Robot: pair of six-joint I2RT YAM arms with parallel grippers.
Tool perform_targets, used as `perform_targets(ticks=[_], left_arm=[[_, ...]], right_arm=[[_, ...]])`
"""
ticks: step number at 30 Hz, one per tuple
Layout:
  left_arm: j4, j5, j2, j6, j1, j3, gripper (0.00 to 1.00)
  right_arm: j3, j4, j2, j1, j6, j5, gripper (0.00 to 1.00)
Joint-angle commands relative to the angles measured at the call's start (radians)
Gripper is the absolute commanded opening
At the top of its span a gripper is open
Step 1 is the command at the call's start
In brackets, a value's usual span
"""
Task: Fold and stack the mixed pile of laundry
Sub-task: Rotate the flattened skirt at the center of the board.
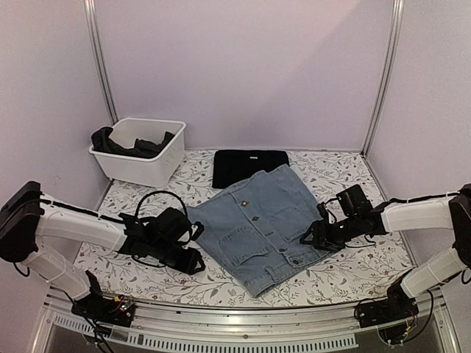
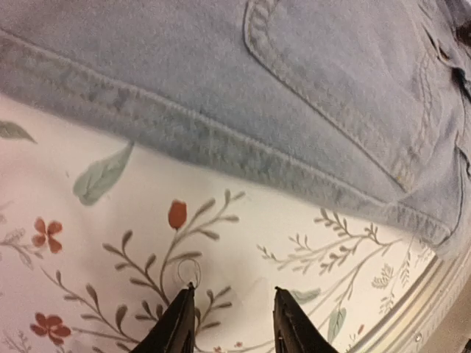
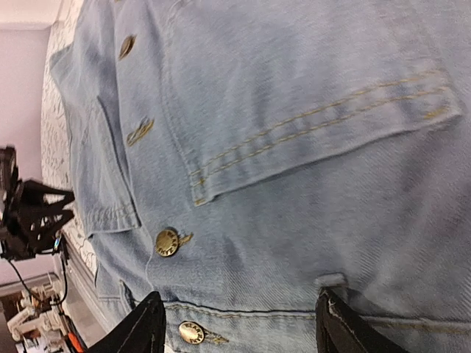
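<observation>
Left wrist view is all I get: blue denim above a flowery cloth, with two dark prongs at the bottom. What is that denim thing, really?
Observer: The top camera shows all of it. It is a light blue denim garment with brass buttons down the front, spread flat.
Visitor: Is it the only clothing lying out there?
Observer: No. A folded black cloth lies behind it, and the denim's far corner overlaps it.
Visitor: What is the other arm doing?
Observer: The right claw is open over the denim's right edge, near the buttons.
</observation>
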Motion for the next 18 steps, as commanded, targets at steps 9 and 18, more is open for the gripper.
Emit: perform_targets(ticks=[9,18], left_arm=[[-0.127,0.018,-0.079,0.174,0.383,0.243,0.63],[-0.005,0.139,0.168,0.136,0.522,0.288,0.65]], right_arm=[[0.063,-0.246,-0.183,-0.143,-0.040,0.125,0.72],[0.040,-0.217,-0.181,-0.266,-0.018,0.134,0.88]])
